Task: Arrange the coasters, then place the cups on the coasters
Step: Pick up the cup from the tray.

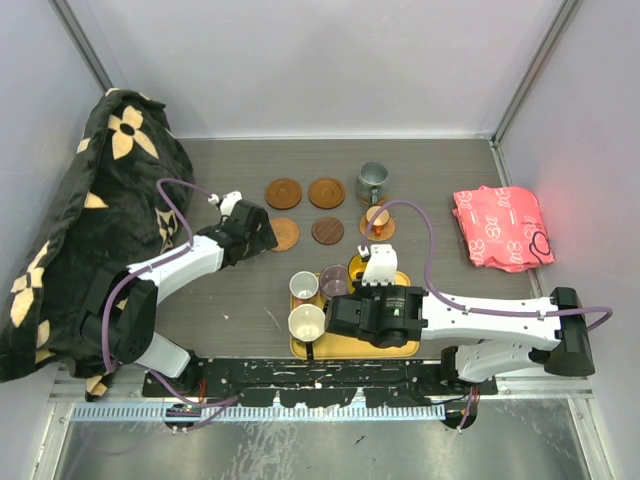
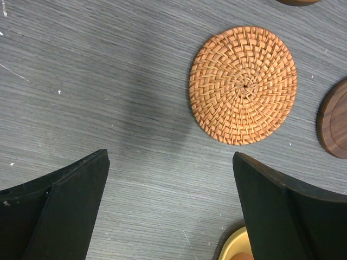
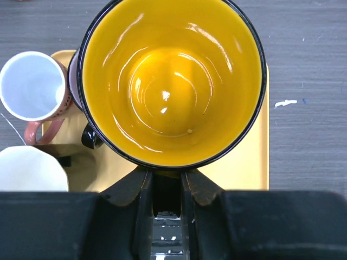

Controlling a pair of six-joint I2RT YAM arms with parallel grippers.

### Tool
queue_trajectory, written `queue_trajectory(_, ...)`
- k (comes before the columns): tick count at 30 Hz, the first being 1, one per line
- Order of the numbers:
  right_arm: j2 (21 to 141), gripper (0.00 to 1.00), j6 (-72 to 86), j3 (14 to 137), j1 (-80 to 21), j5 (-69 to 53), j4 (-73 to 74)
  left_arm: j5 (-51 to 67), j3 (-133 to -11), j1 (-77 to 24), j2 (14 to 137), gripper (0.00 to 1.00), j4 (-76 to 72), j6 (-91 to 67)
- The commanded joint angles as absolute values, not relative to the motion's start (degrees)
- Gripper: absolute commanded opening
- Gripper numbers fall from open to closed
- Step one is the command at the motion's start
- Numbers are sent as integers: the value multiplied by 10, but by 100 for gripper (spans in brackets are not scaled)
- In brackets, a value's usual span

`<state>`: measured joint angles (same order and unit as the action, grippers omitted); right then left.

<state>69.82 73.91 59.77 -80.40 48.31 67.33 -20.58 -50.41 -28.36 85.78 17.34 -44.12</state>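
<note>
Four bare coasters lie mid-table: two brown ones (image 1: 283, 192) (image 1: 326, 192), a dark one (image 1: 327, 231) and a woven one (image 2: 243, 85). My left gripper (image 2: 171, 157) hangs open over bare table just near of the woven coaster, holding nothing. A small brown cup (image 1: 377, 216) stands on a fifth coaster (image 1: 378, 229); a grey-green cup (image 1: 372, 181) stands behind it. My right gripper (image 3: 166, 176) is shut on the handle of the orange-yellow cup (image 3: 171, 81) over the yellow tray (image 3: 246, 162). A white cup (image 3: 31, 85), a purple cup (image 1: 333, 280) and a cream cup (image 3: 30, 169) sit in the tray.
A black cloth with cream flowers (image 1: 90, 220) is heaped along the left wall. A pink-red packet (image 1: 500, 228) lies at the right. The tray (image 1: 400, 348) sits at the table's near edge between the two arm bases.
</note>
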Motion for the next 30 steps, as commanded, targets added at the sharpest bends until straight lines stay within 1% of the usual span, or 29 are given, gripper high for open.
queue_trajectory(1, 700, 0, 702, 640, -786, 559, 672, -208, -510, -278, 851, 98, 150, -441)
queue_trajectory(4, 696, 0, 665, 644, -760, 561, 648, -208, -510, -278, 850, 98, 149, -441)
queue_trajectory(13, 689, 0, 427, 645, -621, 504, 446, -210, -510, -277, 852, 98, 149, -441)
queue_trajectory(16, 713, 0, 372, 657, -576, 472, 388, -208, -510, -277, 854, 98, 147, -442)
queue_trajectory(19, 744, 0, 326, 671, -528, 414, 328, -208, -512, -277, 857, 98, 148, -441)
queue_trajectory(30, 891, 0, 228, 748, -444, 318, 188, -202, -510, -274, 861, 98, 146, -443)
